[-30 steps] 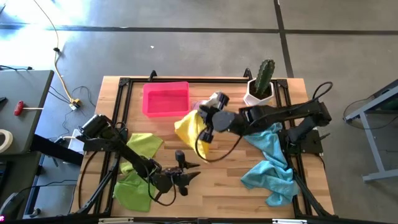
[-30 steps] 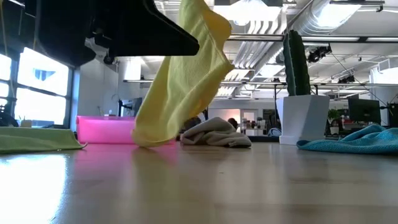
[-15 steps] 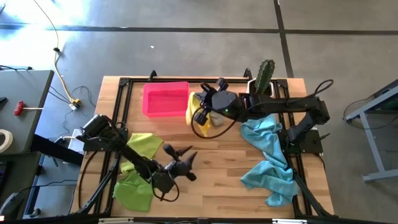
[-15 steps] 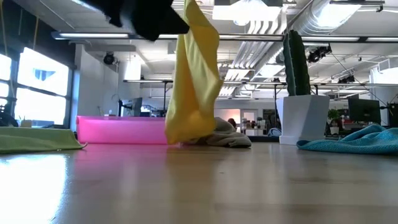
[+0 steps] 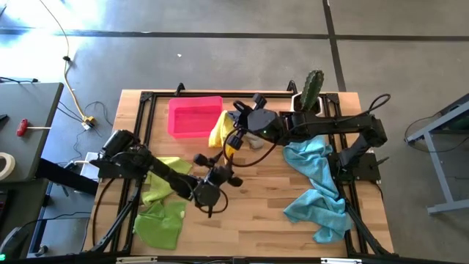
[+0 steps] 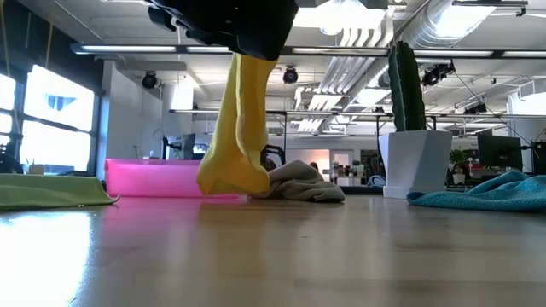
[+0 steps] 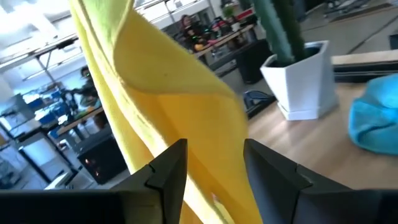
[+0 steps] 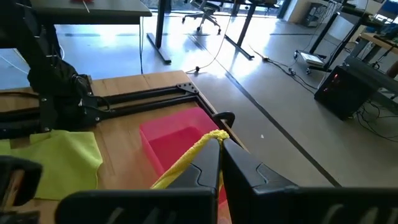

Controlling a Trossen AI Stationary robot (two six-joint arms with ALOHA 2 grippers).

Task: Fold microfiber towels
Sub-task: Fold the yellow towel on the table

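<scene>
**Yellow towel hanging from right jaws beside pink tray**

Right gripper (image 5: pixel 236 126) raised above the wooden slatted desk (image 5: pixel 264 209), just beside the pink rectangular plastic tray (image 5: pixel 194 116), on the side toward the green cactus in its white pot (image 5: pixel 308 95). Jaws clenched on the top edge of the soft yellow microfiber towel (image 5: pixel 221 132). Right arm stretched nearly level from its base beyond the cactus, wrist turned toward the tray. Towel draped straight down in a narrow fold, lowest part at or just above the desk in front of the tray in the low view (image 6: pixel 235 136); contact there impossible to confirm. Pinched corner visible between the dark fingers in the right wrist view (image 8: pixel 205 142).

Left gripper (image 5: pixel 214 178) lifted near the desk's middle, on the near side of the tray, aimed at the hanging towel. Jaws released, partly apart, holding nothing; yellow cloth right before them in the left wrist view (image 7: pixel 180 124), contact not clear. Left arm reaching out diagonally from its base, passing over the lime square towel (image 5: pixel 167 176).

Crumpled grey towel (image 6: pixel 299 182) lying on the desk just behind the yellow one. Green towel (image 5: pixel 160 224) flat near the front edge, farther from the tray than the lime one. Light blue towel (image 5: pixel 316 187) heaped on the cactus side, well apart from the tray.
</scene>
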